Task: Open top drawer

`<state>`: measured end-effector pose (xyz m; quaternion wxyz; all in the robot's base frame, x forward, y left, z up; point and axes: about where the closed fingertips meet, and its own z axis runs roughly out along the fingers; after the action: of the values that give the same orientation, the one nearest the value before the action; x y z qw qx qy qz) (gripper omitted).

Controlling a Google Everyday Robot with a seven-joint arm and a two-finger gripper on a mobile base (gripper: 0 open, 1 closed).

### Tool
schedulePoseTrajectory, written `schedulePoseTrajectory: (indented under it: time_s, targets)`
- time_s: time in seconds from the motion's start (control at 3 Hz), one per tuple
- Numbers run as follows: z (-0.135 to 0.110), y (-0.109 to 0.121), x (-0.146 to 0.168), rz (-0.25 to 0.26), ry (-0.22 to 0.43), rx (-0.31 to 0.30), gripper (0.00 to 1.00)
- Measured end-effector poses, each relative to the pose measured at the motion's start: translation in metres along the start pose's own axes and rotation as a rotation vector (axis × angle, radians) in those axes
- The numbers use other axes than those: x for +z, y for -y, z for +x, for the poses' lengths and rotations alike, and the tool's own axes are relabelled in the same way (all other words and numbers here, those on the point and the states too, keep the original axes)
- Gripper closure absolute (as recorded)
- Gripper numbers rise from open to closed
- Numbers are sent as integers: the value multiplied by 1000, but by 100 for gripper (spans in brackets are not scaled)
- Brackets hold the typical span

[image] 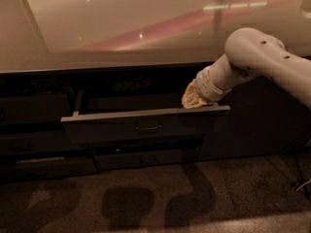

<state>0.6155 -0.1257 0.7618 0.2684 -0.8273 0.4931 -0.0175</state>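
Claw point(196, 97) sits at the right end of the top drawer point(121, 125), whose front runs leftward from it, pulled well out. Claw state: cannot tell. Opening appears nearly complete; next, probably letting go and retreating.

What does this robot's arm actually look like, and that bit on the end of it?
The arm is a smooth off-white tube with a bulbous joint bearing small dark dots, narrowing to a ringed wrist. The gripper is pale yellowish tan and sits at the upper edge of the top drawer, near its right end.
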Motion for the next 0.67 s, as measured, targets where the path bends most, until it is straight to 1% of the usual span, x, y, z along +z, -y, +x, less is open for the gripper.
schedulePoseTrajectory:
  time_s: [0.33, 0.67]
  targets:
    - [0, 0, 0, 0, 0, 0, 100]
    - [0, 2, 2, -13, -19, -3, 100]
